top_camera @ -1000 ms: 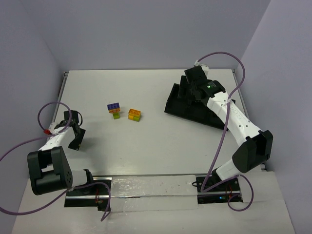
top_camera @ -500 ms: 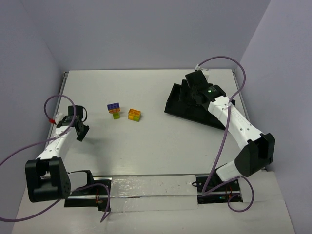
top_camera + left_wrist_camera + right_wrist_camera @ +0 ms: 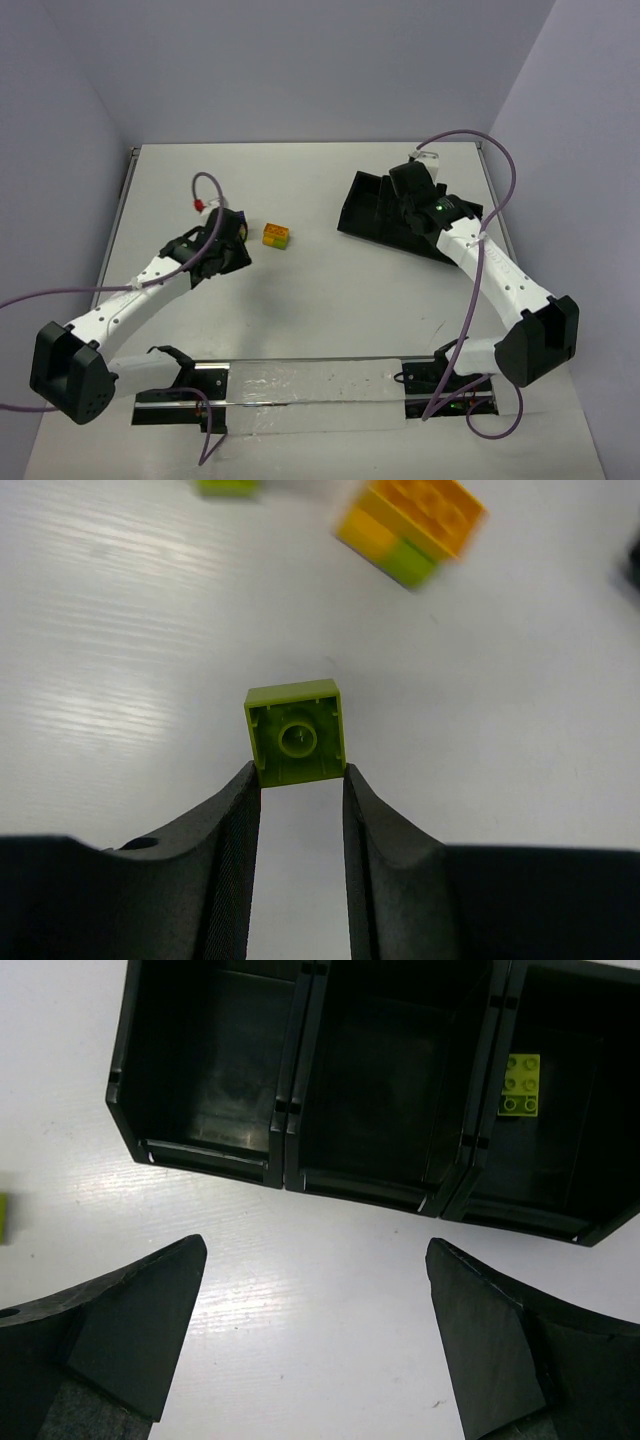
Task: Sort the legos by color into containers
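My left gripper (image 3: 298, 775) (image 3: 236, 243) is shut on a lime green brick (image 3: 295, 732), pinched by its lower edge between the fingertips, hollow underside towards the camera. Just beyond it an orange-yellow and green brick stack (image 3: 410, 530) (image 3: 277, 235) lies on the table. Another green piece (image 3: 228, 486) shows at the top edge. My right gripper (image 3: 315, 1260) (image 3: 415, 200) is open and empty, hovering over the near edge of the black three-section tray (image 3: 290, 1110) (image 3: 360, 212). One lime green brick (image 3: 522, 1085) lies in the tray's right section; the other two sections look empty.
A sliver of green (image 3: 3, 1218) shows at the left edge of the right wrist view. The table's back edge and the walls lie behind the tray. A rail with cables (image 3: 300, 385) runs along the near edge.
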